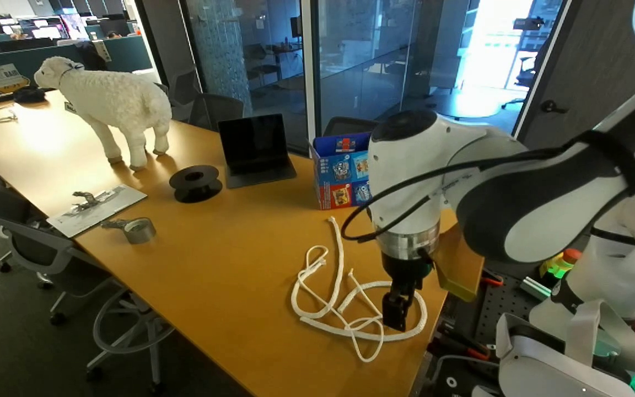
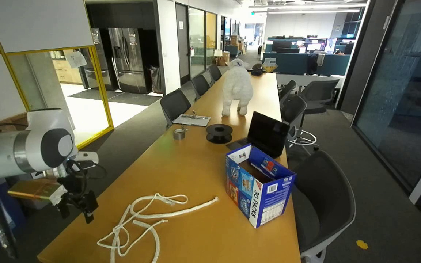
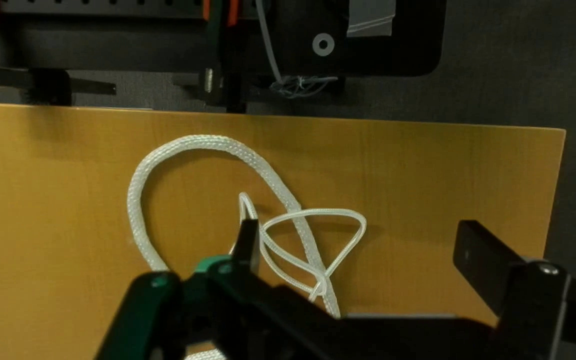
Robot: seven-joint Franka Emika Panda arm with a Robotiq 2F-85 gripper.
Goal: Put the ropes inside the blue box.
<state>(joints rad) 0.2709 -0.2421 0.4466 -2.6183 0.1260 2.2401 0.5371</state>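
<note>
The ropes, a thicker and a thinner white cord, lie tangled in loose loops on the table; they show in both exterior views [image 1: 341,264] [image 2: 181,212] and in the wrist view [image 3: 208,142]. The blue box [image 1: 345,171] stands upright with its top open, beyond the ropes; it also shows in an exterior view [image 2: 276,199]. It is out of the wrist view. My gripper [image 1: 396,320] points down above the ropes near the table's robot-side edge. In the wrist view the gripper [image 3: 358,235] is open and empty, with the thin loop between and below its fingers.
A black laptop [image 2: 267,135] stands beside the box. A black spool [image 1: 195,182], a tape roll [image 1: 140,230], a clipboard [image 2: 192,119] and a plush sheep [image 1: 113,105] are farther along the table. A chair [image 2: 323,204] stands by the box. The table edge [image 3: 418,121] runs past the ropes.
</note>
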